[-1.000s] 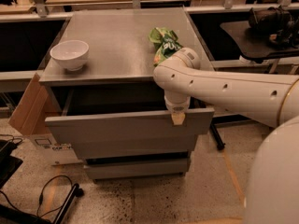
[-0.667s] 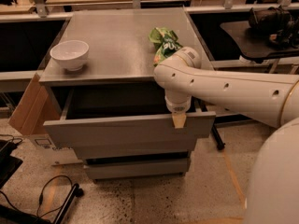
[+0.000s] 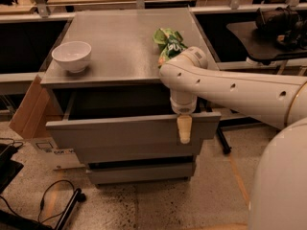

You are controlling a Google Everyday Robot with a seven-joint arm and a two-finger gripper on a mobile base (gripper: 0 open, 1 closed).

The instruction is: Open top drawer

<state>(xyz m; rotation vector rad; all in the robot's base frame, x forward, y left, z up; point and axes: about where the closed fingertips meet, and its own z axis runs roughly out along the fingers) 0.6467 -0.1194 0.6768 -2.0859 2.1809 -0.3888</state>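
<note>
The top drawer (image 3: 120, 131) is a wide grey drawer with a plain flat front. It stands pulled out from the grey cabinet (image 3: 120, 51), and its dark inside shows behind the front panel. My gripper (image 3: 184, 128) hangs from the white arm over the right part of the drawer's front panel. One cream fingertip (image 3: 184, 131) lies down the outer face of the panel, just below its top edge.
A white bowl (image 3: 72, 55) sits on the cabinet top at the left, and a green snack bag (image 3: 169, 43) at the right. Two more grey drawer fronts (image 3: 139, 169) sit below. A cardboard box (image 3: 29, 109) leans at the left, with cables on the floor.
The top drawer has stayed about where it was, and the gripper has opened wide.
</note>
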